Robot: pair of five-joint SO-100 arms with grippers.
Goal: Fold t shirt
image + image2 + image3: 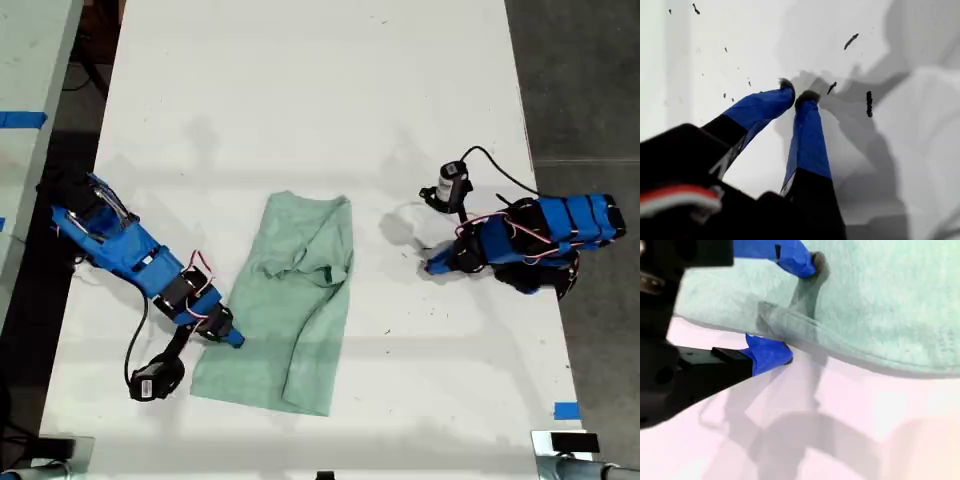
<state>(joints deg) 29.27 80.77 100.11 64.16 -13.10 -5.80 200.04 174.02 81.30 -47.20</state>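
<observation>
The pale mint-green t shirt [290, 310] lies wrinkled on the white table [300, 100], folded into a long strip with a sleeve doubled over on top. At its edge toward the exterior view's left, my second gripper [232, 338] stands open. The wrist view shows this gripper [797, 310] straddling the hem of the t shirt [880, 305], one fingertip [802, 261] over the cloth and the other on the table. My first gripper [432, 266] rests on bare table at the exterior view's right, apart from the shirt. Its taped fingers [807, 130] meet at the tips with nothing between them.
A blue tape mark [566, 410] sits near the table's front corner at the exterior view's right. A second table with blue tape [20, 120] stands at the exterior view's left. Dark floor [580, 80] borders the table. Small dark specks [869, 102] dot the surface.
</observation>
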